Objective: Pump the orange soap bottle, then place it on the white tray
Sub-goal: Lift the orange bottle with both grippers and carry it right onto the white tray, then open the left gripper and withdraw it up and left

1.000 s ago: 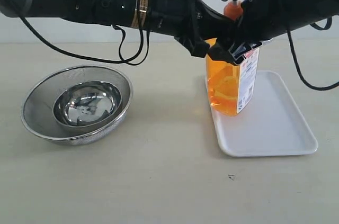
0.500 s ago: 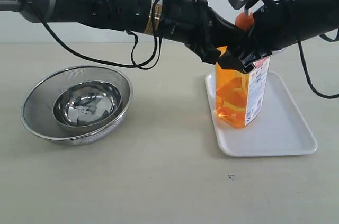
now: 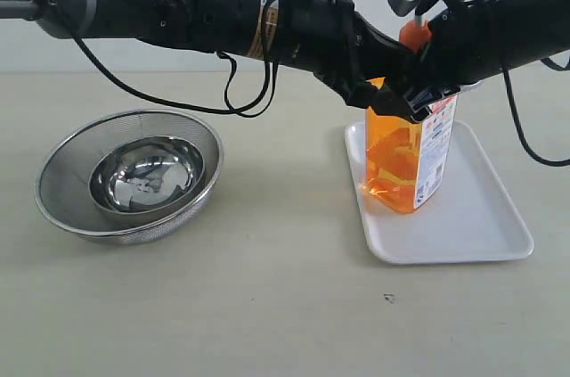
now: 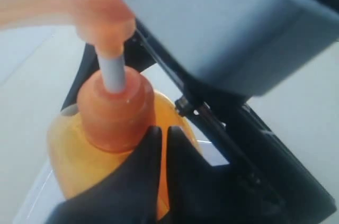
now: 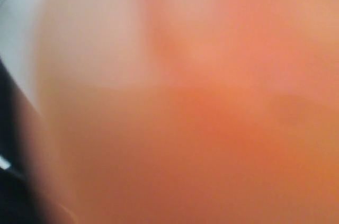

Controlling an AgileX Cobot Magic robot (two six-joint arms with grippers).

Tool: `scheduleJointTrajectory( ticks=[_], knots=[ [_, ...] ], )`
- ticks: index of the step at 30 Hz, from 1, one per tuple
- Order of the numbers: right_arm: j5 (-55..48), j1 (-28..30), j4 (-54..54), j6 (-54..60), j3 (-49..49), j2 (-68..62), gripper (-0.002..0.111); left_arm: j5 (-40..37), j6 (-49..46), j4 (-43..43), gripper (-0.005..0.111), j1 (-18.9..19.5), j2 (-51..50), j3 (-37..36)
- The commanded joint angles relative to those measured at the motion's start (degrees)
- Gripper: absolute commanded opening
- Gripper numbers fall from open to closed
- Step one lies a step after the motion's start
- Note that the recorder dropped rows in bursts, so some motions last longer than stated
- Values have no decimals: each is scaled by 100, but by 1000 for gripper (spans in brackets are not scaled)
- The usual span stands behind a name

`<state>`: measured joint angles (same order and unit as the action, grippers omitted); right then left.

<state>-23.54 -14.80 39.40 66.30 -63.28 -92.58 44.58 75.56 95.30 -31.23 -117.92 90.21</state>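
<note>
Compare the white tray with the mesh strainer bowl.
The white tray is flat, rectangular and matte white; the mesh strainer bowl is round, deep and shiny metal. The tray bears the orange soap bottle; the strainer holds a smaller steel bowl. Both sit on the beige table, each with something in it.

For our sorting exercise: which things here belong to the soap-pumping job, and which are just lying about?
Job: orange soap bottle; white tray.
Lying about: mesh strainer bowl; small steel bowl inside it.
</note>
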Motion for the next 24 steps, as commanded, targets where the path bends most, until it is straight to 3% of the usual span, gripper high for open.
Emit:
scheduleJointTrajectory(
  ticks=[1, 13, 21, 24],
  knots=[
    [754, 111, 172, -98, -118, 127, 0, 462, 75, 201, 5, -129, -56, -15],
    [728, 111, -128, -429, -118, 117, 2, 363, 75, 214, 5, -129, -56, 65],
    [678, 111, -157, -567, -118, 117, 48, 324, 148, 306, 5, -129, -56, 115],
    [678, 111, -348, -735, -118, 117, 48, 158, 157, 367, 5, -92, -45, 115]
  ],
)
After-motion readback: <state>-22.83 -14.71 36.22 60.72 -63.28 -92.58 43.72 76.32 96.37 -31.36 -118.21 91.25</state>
